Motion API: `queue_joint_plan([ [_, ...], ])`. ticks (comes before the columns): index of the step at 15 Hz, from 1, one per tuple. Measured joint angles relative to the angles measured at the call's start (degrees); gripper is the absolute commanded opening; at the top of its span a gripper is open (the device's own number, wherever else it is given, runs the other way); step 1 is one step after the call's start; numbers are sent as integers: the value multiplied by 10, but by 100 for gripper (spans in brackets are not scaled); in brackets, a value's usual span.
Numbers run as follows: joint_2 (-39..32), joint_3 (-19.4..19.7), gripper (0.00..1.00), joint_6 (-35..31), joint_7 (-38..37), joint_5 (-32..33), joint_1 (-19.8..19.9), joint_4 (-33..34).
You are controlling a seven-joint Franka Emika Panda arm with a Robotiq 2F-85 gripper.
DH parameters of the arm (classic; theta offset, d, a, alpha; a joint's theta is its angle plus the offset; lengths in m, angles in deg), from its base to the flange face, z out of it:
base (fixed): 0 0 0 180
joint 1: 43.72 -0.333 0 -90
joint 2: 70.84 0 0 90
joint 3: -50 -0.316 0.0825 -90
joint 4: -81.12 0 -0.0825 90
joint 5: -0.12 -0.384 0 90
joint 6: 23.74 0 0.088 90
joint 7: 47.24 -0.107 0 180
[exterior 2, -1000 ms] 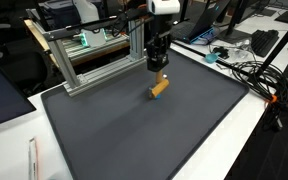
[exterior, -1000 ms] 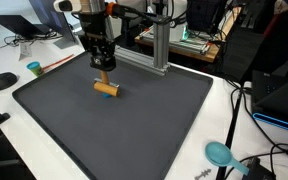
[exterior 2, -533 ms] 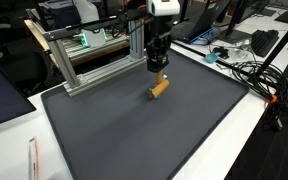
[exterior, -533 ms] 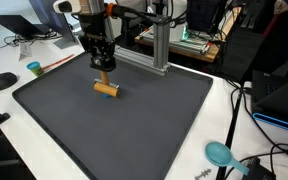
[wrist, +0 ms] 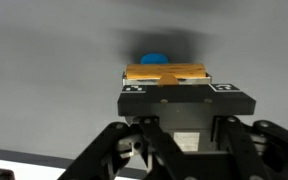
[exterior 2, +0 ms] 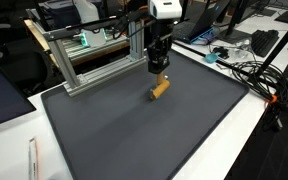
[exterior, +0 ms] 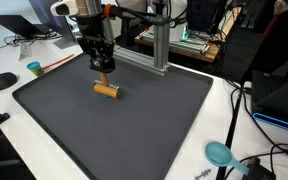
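In both exterior views my gripper (exterior: 103,70) (exterior 2: 157,68) hangs just above the dark grey mat (exterior: 144,130) (exterior 2: 134,130), near its far side. In the wrist view the gripper (wrist: 166,76) is shut on a small orange wooden roller's handle (wrist: 164,71), which sits between the two fingers. The roller itself is right under the gripper, at the end of the handle. In the wrist view something round and blue (wrist: 152,57) peeks out past the held roller; what it is cannot be told.
An aluminium frame (exterior: 159,45) (exterior 2: 94,55) stands at the mat's far edge, close behind the gripper. A teal cup (exterior: 33,68) and a black mouse (exterior: 2,81) sit off the mat. A teal round object (exterior: 219,153) and cables (exterior 2: 249,70) lie beside it.
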Motion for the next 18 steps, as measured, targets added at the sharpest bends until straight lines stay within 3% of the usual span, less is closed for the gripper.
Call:
queue_joint_plan([
  [18,-31,0,22,69,19,-11,6,56],
])
